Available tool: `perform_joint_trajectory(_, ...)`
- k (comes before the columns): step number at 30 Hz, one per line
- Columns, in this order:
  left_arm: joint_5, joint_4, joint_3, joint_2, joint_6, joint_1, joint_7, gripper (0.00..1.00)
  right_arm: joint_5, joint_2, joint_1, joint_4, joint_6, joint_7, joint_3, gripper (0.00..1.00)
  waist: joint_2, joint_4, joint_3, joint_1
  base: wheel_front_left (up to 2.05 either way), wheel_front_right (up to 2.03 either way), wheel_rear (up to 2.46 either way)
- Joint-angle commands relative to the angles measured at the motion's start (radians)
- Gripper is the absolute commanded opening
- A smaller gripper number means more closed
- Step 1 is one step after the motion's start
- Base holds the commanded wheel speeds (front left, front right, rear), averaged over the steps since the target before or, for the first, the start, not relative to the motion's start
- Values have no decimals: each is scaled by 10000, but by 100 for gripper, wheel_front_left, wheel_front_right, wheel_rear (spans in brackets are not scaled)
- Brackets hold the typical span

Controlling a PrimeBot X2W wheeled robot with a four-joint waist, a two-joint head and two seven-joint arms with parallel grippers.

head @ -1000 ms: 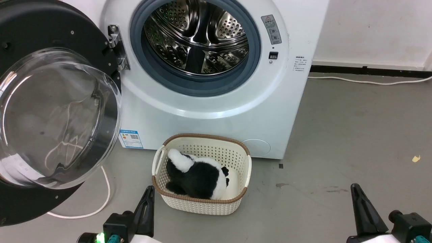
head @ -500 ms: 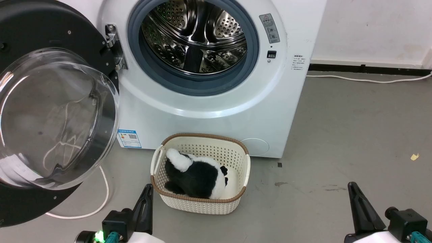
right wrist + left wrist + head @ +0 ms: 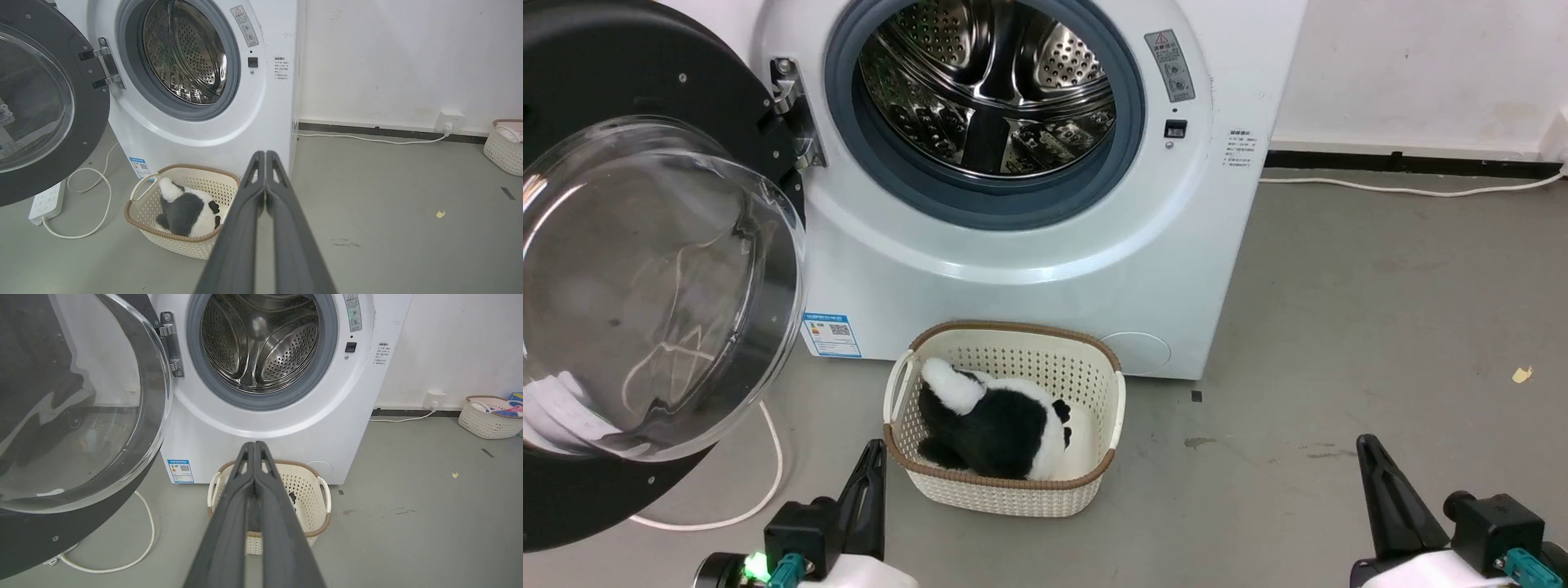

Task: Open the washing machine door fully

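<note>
Shows from the head the washing machine door (image 3: 645, 269) swung out left of the washing machine (image 3: 1029, 269), left gripper (image 3: 874, 457) and right gripper (image 3: 1368, 453) clear of it, a plush toy (image 3: 996, 425) in the basket (image 3: 1005, 490). Adds from the left wrist fingers (image 3: 233, 522) pressed together and a second basket (image 3: 486, 420) by the wall (image 3: 457, 343). Adds from the right wrist equally closed fingers and a power strip (image 3: 45, 202) below the door.
</note>
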Motion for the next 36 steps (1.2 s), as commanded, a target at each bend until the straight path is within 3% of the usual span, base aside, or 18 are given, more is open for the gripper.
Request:
perform_joint_trajectory(1, 83, -55, 84, -80, -69, -142, 85, 0, -59, 13, -146, -57, 4, 38, 26, 0, 0, -6, 4, -1, 0, 0, 0)
perform_joint_trajectory(36, 888, -404, 969, -480, -516, -257, 824, 0, -528, 23, -501, -135, 7, 672, 204, 0, 0, -175, 110, -1, 0, 0, 0)
